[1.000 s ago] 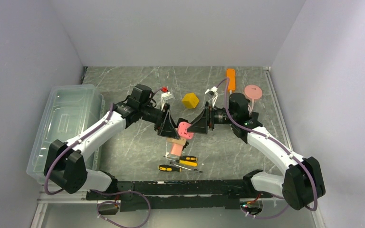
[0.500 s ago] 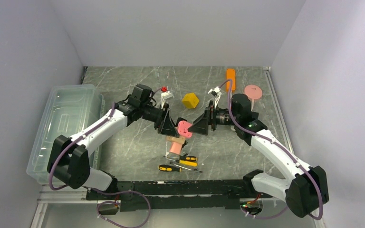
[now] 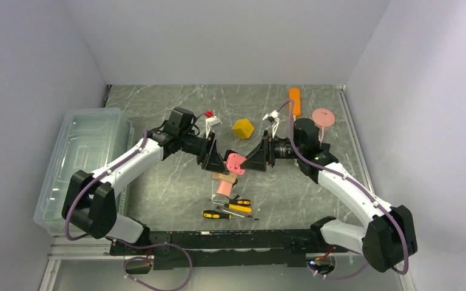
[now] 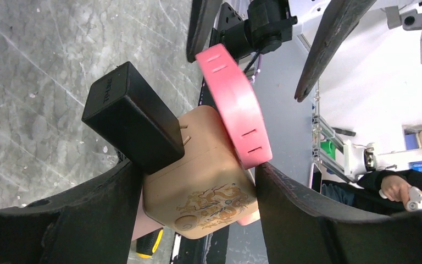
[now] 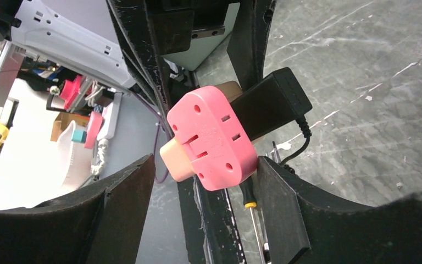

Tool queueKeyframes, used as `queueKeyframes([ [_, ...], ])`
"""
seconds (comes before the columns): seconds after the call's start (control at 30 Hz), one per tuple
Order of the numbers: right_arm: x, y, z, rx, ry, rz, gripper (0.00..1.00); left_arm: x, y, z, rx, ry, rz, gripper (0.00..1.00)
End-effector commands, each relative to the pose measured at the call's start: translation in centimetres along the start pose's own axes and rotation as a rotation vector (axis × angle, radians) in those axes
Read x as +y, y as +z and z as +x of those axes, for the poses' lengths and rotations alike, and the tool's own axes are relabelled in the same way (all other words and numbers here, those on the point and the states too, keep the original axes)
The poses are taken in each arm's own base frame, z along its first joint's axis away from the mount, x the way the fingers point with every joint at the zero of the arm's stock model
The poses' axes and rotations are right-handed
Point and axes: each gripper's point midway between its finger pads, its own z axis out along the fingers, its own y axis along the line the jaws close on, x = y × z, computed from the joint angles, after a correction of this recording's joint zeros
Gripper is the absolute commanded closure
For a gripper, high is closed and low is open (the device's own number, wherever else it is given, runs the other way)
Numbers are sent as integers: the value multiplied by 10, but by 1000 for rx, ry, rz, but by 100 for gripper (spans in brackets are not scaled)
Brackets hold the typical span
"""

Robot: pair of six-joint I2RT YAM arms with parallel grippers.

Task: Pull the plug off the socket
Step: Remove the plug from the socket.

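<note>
Clamps the socket (image 4: 209,187) by its beige body in the left gripper (image 4: 195,170), over the middle of the table (image 3: 176,109), just on the far side of the screwdrivers (image 3: 230,209). Shows the black plug (image 4: 129,115) seated in the socket's side, with prongs partly bared and a cord leaving its back end. Brackets the socket's pink face with the right gripper (image 5: 206,162), spread wide: one finger at the pink edge, the other standing apart, nothing gripped.
</note>
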Motion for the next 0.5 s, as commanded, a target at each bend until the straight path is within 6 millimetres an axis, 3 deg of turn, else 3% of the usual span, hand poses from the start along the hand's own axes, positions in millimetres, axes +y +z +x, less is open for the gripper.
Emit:
queueKeyframes([
  [0.0, 23, -5, -14, -37, -102, -61, 32, 6, -5, -14, -26, -29, -11, 100],
  [0.2, 25, -6, -9, -33, -91, -77, 46, 22, -8, -15, -36, -93, -49, 100],
  [0.37, 23, -6, -4, -24, -86, -74, 49, 25, -10, -16, -43, -112, -44, 100],
  [0.47, 23, -5, -4, -19, -83, -86, 57, 31, -9, -14, -35, -130, -64, 100],
])
